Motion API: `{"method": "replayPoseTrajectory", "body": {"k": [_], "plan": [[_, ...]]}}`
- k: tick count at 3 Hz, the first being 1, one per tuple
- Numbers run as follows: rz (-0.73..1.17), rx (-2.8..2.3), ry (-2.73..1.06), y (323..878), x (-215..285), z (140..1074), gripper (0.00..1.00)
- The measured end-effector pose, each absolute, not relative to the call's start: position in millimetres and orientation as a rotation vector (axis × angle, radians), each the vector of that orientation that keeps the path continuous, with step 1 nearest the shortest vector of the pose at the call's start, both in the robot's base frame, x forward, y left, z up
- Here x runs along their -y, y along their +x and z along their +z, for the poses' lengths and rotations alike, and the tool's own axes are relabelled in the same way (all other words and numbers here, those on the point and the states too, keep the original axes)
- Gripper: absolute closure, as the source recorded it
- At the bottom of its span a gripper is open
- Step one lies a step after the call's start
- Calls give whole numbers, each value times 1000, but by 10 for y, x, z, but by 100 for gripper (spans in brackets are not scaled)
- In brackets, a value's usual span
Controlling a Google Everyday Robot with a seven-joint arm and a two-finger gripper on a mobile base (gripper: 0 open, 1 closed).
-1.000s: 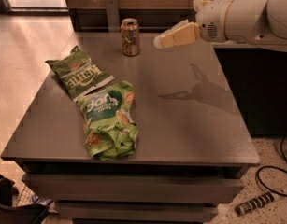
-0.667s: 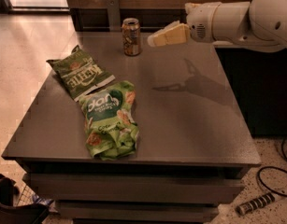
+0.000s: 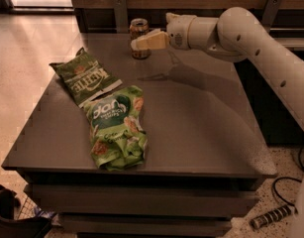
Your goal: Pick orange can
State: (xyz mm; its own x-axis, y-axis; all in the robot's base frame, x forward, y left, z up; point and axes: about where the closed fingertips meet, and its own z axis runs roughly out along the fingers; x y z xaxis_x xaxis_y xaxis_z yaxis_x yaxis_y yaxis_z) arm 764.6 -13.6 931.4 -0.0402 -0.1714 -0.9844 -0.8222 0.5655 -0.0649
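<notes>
Landmark: orange can [image 3: 138,28]; I give every place below from it.
Table [image 3: 201,133]: grey top. The can stands upright near its far edge, left of centre.
Light green chip bag [image 3: 117,128]: lies flat, nearest to me, well apart from the can and a little to its left.
Dark green bag [image 3: 84,78]: lies flat, between the light bag and the can and off to the can's left. Its corner meets the light bag.
Gripper [image 3: 144,41]: reaches in from the can's right at mid-body height, with its tip crossing in front of the can.
Claw state: it is fully open and has hold of nothing.
Handling (my judgement): thin stiff metal, smooth and slippery. It dents if squeezed hard and tips if nudged.
Hold: across the mid-body, below the rim, with modest force.
Bracket [image 3: 119,9]: on the wall just behind the can.
</notes>
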Motion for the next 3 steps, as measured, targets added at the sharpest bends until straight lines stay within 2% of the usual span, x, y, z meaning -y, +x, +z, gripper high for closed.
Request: {"method": "replayPoseTrajectory", "body": {"k": [2, 3], "plan": [[735, -1534, -854, 8114, -286, 8909, 0], [744, -1536, -843, 8248, -369, 8803, 15]]}}
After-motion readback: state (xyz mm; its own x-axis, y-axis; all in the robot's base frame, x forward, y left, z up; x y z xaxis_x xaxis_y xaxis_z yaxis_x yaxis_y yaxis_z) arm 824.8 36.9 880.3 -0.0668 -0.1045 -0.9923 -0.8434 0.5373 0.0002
